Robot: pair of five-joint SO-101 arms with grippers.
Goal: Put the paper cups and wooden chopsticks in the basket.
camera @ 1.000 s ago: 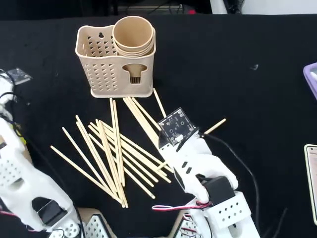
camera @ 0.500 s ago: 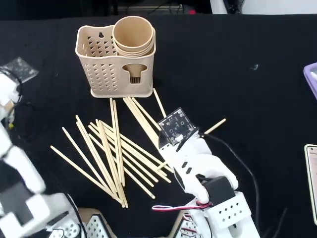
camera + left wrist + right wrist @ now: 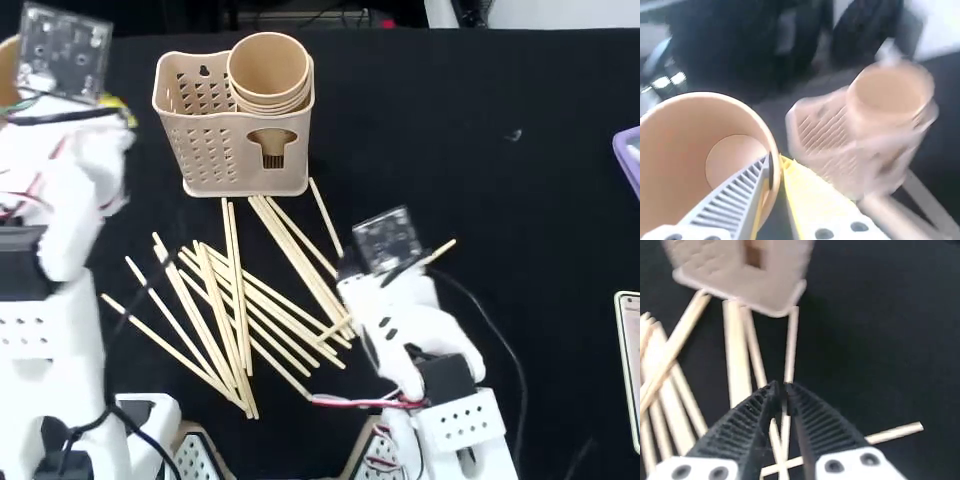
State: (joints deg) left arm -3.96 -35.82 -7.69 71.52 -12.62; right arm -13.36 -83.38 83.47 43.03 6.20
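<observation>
A beige perforated basket [image 3: 200,140] stands at the back of the black table with a stack of paper cups [image 3: 268,70] in its right half. Many wooden chopsticks [image 3: 230,300] lie fanned out in front of it. My left gripper [image 3: 776,167] is raised at the far left and is shut on the rim of a paper cup [image 3: 695,160], with one finger inside. Beyond that cup are the basket [image 3: 825,135] and its cups [image 3: 890,95]. My right gripper [image 3: 781,388] is low over the pile's right side. It is nearly shut above a chopstick [image 3: 790,345] that points at the basket's foot [image 3: 740,270].
One stray chopstick [image 3: 435,255] lies crosswise under the right gripper. A purple object [image 3: 630,150] and a flat white item [image 3: 630,350] sit at the table's right edge. Bare black cloth stretches between them and the basket.
The left arm has swung up from the front left corner to high at the left, beside the basket. The right arm has shifted slightly to the right.
</observation>
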